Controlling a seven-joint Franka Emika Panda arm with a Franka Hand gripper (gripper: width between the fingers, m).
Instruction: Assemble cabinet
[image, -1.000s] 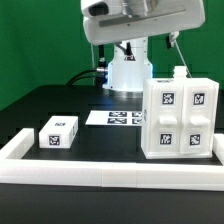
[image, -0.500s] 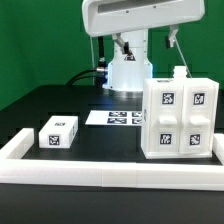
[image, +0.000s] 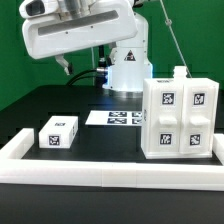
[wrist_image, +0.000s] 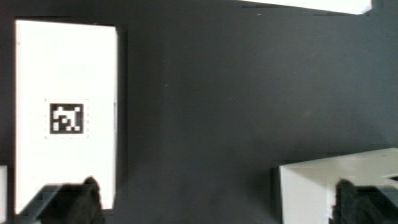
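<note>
The cabinet's tall white body, with several tags on its front, stands on the black table at the exterior view's right. A small white tagged block lies at the exterior view's left. My gripper hangs high above the table, over the left half and well above the small block. In the wrist view my gripper is open, with mostly bare black table between the fingertips. That view also shows a long white piece with one tag and the corner of a white block.
The marker board lies flat behind the parts, in front of the arm's white base. A long low white rail runs along the front and turns back at the left end.
The arm's white head has swung from above the table's middle to the exterior view's left. The cabinet body and small block have not moved.
</note>
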